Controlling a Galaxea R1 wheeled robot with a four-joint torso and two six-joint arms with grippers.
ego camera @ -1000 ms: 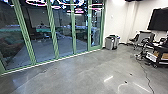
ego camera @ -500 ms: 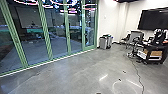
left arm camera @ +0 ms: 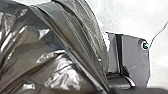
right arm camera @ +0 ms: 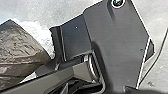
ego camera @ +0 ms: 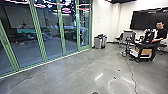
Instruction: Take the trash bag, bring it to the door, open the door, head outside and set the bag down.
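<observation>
Dark, glossy and creased, the trash bag (left arm camera: 60, 50) shows large in the left wrist view, its folds drawn together towards the robot's own parts. In the right wrist view the same kind of dark plastic, part of the trash bag (right arm camera: 22, 50), lies close beside the arm's bar. What holds the bag is hidden. A row of glass doors in green frames (ego camera: 38, 32) stands across the left and middle of the head view, and the panels look closed. Paved ground and a green-topped table show behind the glass.
Grey bins (ego camera: 100, 42) stand by the white wall at the doors' right end. Farther right are chairs (ego camera: 126, 36), a black cart (ego camera: 143, 53) with boxes, and a person (ego camera: 160, 35) behind it. A cable (ego camera: 130, 71) runs over the concrete floor (ego camera: 67, 77).
The head camera has turned to the right, so doors, bins and cart sit farther left in its picture. The person at the cart has come into view.
</observation>
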